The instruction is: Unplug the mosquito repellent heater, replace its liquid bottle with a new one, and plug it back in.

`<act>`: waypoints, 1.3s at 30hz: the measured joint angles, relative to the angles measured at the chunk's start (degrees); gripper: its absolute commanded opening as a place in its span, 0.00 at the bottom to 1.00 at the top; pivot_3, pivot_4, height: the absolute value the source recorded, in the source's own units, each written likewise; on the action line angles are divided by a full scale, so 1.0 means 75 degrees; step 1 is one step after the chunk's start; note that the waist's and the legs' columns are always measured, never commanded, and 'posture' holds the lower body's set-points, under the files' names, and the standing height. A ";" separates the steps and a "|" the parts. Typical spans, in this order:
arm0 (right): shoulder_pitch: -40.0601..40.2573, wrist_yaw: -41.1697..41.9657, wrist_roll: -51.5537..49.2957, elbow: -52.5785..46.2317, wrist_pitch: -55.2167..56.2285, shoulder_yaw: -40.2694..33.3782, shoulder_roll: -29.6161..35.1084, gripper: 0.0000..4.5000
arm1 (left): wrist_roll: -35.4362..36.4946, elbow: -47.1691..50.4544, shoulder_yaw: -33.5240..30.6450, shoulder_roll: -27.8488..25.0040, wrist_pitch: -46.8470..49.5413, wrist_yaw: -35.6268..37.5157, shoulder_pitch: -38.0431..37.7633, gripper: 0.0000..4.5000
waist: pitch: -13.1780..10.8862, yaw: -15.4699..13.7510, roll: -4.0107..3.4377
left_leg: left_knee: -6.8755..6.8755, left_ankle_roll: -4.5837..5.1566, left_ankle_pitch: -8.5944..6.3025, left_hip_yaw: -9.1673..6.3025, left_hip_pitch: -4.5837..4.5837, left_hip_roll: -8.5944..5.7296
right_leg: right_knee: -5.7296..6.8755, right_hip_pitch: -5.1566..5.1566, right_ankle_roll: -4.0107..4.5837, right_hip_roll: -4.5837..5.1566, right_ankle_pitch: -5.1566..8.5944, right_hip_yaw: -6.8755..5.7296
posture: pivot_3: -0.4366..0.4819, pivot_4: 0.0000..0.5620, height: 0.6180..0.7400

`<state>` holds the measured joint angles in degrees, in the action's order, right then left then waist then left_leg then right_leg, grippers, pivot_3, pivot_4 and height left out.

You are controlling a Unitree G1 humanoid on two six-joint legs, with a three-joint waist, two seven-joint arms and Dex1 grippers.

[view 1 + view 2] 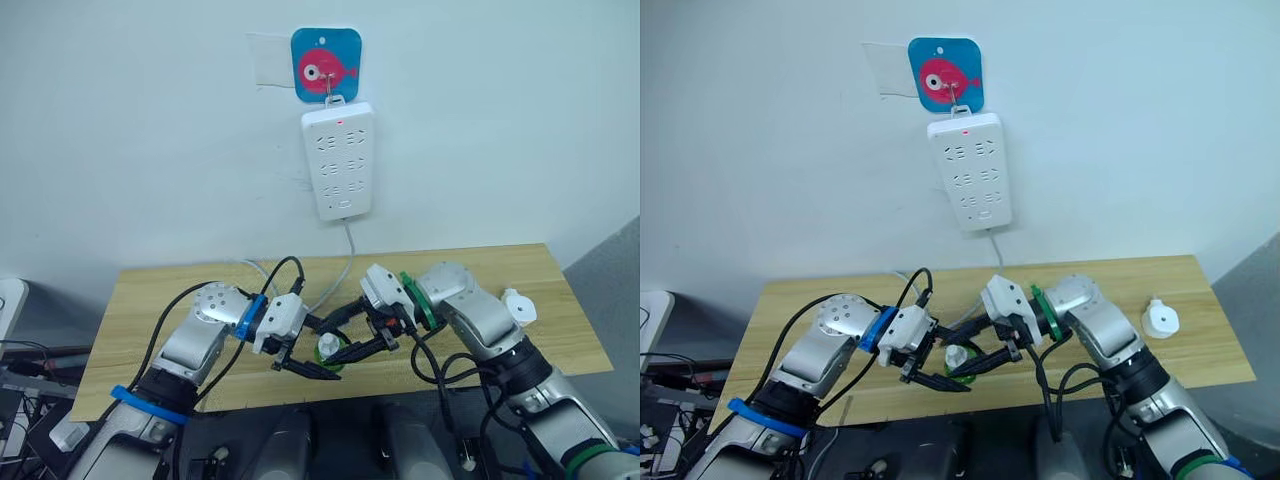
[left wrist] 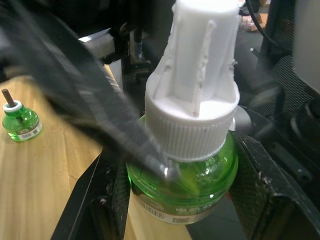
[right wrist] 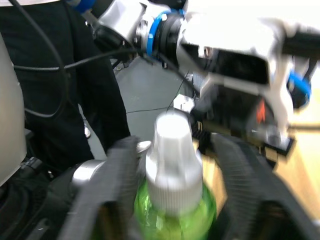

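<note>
Gripping a green, clear liquid bottle [image 2: 185, 185] with ribbed white cap, the left pincer [image 1: 315, 362] closes on it, with the right pincer [image 1: 352, 335] open around the cap, over the wooden table [image 1: 160, 300]; label print unreadable; the rounded white heater [image 1: 517, 306] lies well beyond the right pincer; another green bottle [image 2: 19, 121] stands uncapped.

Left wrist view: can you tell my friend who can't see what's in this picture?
A round green glass bottle with a tall ribbed white plastic cap sits up close between the left gripper's black jaws, with another black finger reaching across it. A second small green bottle with a brown wick stands farther off on the light wooden table.
</note>
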<state>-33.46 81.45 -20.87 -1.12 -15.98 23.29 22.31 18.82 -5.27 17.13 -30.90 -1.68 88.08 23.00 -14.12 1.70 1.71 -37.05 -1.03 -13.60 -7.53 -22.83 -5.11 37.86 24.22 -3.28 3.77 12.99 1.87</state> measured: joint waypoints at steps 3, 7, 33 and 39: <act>0.0214 -0.0156 -0.0133 -0.0088 -0.0179 -0.0462 0.0440 0.99 | -0.0030 -0.0169 -0.0115 0.0010 0.0011 -0.0312 0.0008 0.51 | 0.0000 -0.0010 -0.0001 | 0.0002 -0.0024 0.0014 0.0001 -0.0008 -0.0003 | -0.0005 0.0006 0.0000 0.0004 0.0000 0.0002 | 0.45 0.33 1.00; 0.1041 -0.0858 -0.0248 -0.0908 -0.0434 -0.1235 0.0961 0.99 | -0.0071 -0.0167 -0.0518 -0.0030 0.0071 -0.0981 -0.0307 0.51 | 0.0003 0.0015 -0.0003 | 0.0008 -0.0022 0.0013 0.0004 -0.0009 0.0000 | -0.0005 0.0014 0.0001 0.0011 0.0000 0.0009 | 0.44 0.33 1.00; 0.2257 -0.6497 0.2007 -0.2129 -0.0928 -0.0698 -0.1446 0.54 | -0.0504 0.0338 -0.1158 0.1200 0.1523 -0.4924 -0.0624 0.51 | 0.0069 0.0021 -0.0007 | 0.0007 -0.0028 0.0016 0.0011 -0.0003 -0.0001 | 0.0009 0.0015 0.0001 -0.0001 0.0000 0.0017 | 0.43 0.33 1.00; 0.2257 -0.6496 0.2011 -0.2128 -0.0922 -0.0649 -0.1381 0.22 | -0.0501 0.0377 -0.1142 0.1225 0.1651 -0.4960 -0.0619 0.51 | 0.0087 0.0020 -0.0005 | 0.0007 -0.0028 0.0016 0.0011 -0.0003 -0.0001 | 0.0008 0.0015 0.0001 -0.0003 0.0000 0.0017 | 0.44 0.32 1.00</act>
<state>-16.53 32.73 -5.78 -17.08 -22.89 18.42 11.95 15.06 -2.44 8.56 -21.72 10.70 50.87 18.36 -13.47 1.85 1.67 -36.99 -1.24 -13.48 -7.45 -22.86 -5.12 37.92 24.34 -3.27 3.75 12.99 2.00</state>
